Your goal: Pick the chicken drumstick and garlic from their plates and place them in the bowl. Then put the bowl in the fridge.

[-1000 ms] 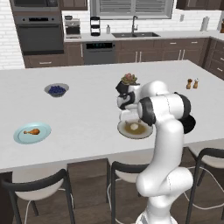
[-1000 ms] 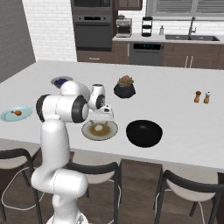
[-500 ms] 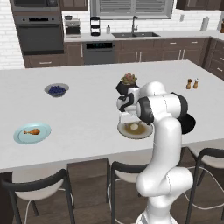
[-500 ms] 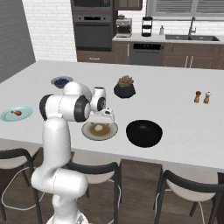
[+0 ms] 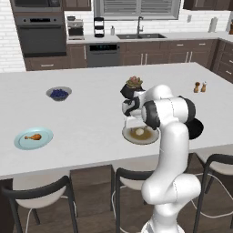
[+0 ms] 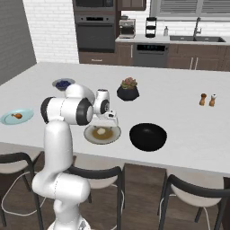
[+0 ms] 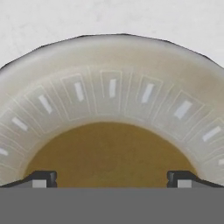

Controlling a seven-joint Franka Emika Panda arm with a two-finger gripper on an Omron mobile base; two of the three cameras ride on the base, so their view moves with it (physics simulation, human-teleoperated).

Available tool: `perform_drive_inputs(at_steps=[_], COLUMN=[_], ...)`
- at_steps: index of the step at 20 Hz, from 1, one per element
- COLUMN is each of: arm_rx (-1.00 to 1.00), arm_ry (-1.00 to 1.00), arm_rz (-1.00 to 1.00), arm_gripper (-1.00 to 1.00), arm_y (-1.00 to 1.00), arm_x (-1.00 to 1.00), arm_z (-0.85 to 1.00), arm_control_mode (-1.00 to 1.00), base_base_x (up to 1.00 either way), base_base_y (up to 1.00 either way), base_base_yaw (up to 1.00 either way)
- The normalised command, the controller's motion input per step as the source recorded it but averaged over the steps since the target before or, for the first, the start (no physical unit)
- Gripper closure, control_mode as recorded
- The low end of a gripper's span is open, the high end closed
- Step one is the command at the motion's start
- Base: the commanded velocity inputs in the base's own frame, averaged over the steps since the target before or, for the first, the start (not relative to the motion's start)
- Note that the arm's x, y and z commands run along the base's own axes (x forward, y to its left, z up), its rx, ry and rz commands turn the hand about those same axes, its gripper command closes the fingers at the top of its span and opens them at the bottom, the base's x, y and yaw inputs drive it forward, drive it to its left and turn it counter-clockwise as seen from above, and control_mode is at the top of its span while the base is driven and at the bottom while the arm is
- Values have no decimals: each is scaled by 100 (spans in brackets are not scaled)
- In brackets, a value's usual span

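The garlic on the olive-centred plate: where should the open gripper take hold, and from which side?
Across the widest part of the garlic, coming straight down. It is a small rounded bulb at the centre of the plate, so the raised rim hinders a side approach. The gripper hangs open just above.

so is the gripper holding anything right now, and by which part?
Nothing held. The gripper is open, low over the grey-rimmed plate, its fingertips wide apart. The garlic lies on that plate, ungripped.
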Motion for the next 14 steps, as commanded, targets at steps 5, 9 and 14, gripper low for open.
perform_drive_inputs(at_steps=[5, 9, 14], arm_rx=[0, 0, 0], arm_ry=[0, 0, 0], arm_rz=[0, 0, -3], arm_gripper=[-100, -100, -100], arm_y=[0, 0, 0], arm_x=[0, 0, -12], arm_z=[0, -5, -2], arm_control_mode=[-100, -100, -100], base_base_x=[0, 0, 0], base_base_y=[0, 0, 0], base_base_yaw=[0, 0, 0])
